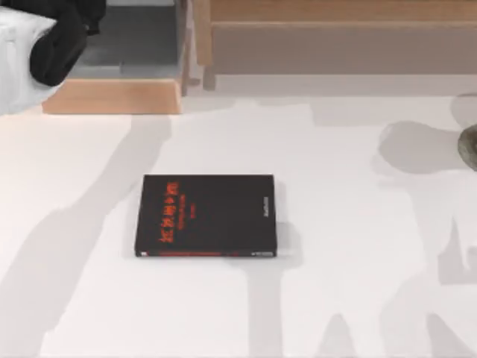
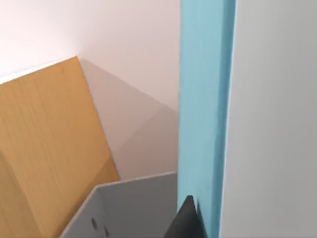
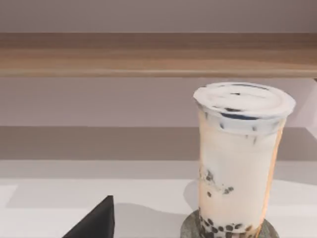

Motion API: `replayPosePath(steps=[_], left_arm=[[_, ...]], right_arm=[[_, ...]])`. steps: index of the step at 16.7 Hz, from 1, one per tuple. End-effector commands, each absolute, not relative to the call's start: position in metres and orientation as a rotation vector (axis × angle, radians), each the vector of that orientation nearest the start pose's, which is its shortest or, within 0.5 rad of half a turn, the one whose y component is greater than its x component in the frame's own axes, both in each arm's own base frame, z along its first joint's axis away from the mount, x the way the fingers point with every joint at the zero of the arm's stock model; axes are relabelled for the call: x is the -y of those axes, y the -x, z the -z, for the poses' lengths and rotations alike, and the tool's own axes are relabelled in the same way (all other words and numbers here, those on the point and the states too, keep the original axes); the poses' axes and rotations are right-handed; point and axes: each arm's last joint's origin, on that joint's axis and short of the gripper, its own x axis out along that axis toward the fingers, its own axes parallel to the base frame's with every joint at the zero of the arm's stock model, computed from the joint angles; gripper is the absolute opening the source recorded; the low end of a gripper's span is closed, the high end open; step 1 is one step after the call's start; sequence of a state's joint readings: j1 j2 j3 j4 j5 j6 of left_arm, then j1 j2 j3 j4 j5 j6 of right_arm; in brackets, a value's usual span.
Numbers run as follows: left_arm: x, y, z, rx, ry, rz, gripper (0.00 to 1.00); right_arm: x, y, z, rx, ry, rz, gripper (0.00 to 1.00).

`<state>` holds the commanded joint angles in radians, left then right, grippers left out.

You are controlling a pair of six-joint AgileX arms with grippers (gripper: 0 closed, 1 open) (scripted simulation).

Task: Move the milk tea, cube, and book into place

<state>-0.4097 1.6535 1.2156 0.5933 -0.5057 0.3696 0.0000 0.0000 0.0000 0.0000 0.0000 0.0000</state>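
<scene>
The book (image 2: 203,109), light blue with white page edges, stands upright right in front of the left wrist camera. My left gripper (image 2: 198,223) is shut on it, one black fingertip (image 2: 185,220) against the blue cover. From above, that gripper (image 1: 59,45) hangs at the far left corner over the wooden box (image 1: 112,95). The milk tea (image 3: 237,163), a lidded cup with dark pearls, stands upright on a round grey coaster (image 3: 190,229). My right gripper (image 3: 163,230) is open, a short way back from the cup, with one fingertip (image 3: 96,220) showing. The cube is out of view.
A black book with red lettering (image 1: 206,216) lies flat mid-table. A long wooden shelf (image 1: 335,30) runs along the back. The wooden box has a grey inside (image 2: 133,208). A dark round edge (image 1: 471,145) sits at the table's right border.
</scene>
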Motion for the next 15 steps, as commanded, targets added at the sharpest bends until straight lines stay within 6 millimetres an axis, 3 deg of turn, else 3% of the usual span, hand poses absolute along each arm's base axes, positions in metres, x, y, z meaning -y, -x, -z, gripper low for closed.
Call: replayPosePath(steps=[3, 6, 8, 11, 13, 15], left_arm=[[0.152, -0.316, -0.329, 0.077, -0.494, -0.177, 0.00], [0.177, -0.280, -0.294, -0.016, -0.734, -0.127, 0.00], [0.197, -0.261, -0.257, -0.090, -0.918, -0.033, 0.00], [0.221, -0.234, -0.184, -0.214, -1.202, 0.158, 0.00], [0.228, -0.215, -0.137, -0.294, -1.369, 0.286, 0.00], [0.228, -0.198, -0.104, -0.352, -1.483, 0.385, 0.00]], right_arm=[[0.001, -0.106, -0.160, 0.000, 0.000, 0.000, 1.00], [0.001, -0.106, -0.160, 0.000, 0.000, 0.000, 1.00], [0.001, -0.106, -0.160, 0.000, 0.000, 0.000, 1.00], [0.001, -0.106, -0.160, 0.000, 0.000, 0.000, 1.00], [0.001, -0.106, -0.160, 0.000, 0.000, 0.000, 1.00], [0.001, -0.106, -0.160, 0.000, 0.000, 0.000, 1.00]])
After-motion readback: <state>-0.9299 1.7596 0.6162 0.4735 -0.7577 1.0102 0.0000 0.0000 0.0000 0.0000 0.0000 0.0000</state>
